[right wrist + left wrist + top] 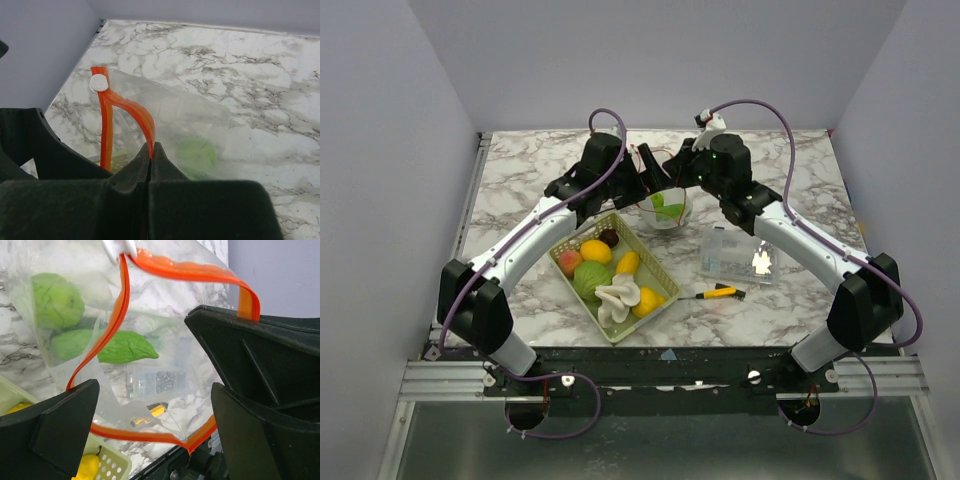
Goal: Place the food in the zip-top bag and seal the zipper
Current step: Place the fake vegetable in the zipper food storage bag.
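My right gripper (151, 150): fingers pressed together on zipper (106, 130), pinching 1 lip. My left gripper (150, 370): fingers apart, straddling mouth of zip-top bag (165, 295), clamped on nothing I can see. Mouth gapes; 2 green pieces (55, 300) inside. Other food (597, 252) in basket (648, 321), near-left of bag; left arm nearer, likely fetches.

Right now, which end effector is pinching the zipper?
The right end effector: its fingers are shut on the orange zipper. The left end effector stands open at the zip-top bag.
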Controlling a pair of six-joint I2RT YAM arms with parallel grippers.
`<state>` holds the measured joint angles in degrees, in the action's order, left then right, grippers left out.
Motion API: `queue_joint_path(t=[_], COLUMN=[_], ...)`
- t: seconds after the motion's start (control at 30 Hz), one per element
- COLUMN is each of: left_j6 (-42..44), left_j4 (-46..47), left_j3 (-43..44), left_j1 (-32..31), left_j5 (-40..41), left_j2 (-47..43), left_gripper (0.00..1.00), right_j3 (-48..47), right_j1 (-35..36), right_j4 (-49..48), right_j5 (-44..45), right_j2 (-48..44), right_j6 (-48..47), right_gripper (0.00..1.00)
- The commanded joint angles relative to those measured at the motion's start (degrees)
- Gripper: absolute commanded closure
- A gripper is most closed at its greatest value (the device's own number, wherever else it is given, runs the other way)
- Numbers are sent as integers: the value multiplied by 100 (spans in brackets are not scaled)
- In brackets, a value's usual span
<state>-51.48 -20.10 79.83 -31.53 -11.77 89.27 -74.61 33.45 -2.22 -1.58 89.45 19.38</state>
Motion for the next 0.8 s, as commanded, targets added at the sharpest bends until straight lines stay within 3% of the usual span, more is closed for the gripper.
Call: queue_joint_path(t=[0.0,0.23,0.6,0.77], left_j6=[249,642,1298,1297], left_j4=[-7,544,-196,-440], left_j3=[-72,-785,-2165,-2658], left_j1=[17,202,383,472], left_j5=[-131,-766,58,355], left_j2=[-599,-1463,-2410,-2621], left_gripper=[4,5,7,1], right_j3=[137,204,121,217], right_j1=[60,64,62,65], right_j4=[-89,-68,173,22], right_j5=[108,141,473,660], right_j2=[-125,-151,-359,-629], right_j6=[-130,-224,-482,-623], right_gripper=[99,99,99,99])
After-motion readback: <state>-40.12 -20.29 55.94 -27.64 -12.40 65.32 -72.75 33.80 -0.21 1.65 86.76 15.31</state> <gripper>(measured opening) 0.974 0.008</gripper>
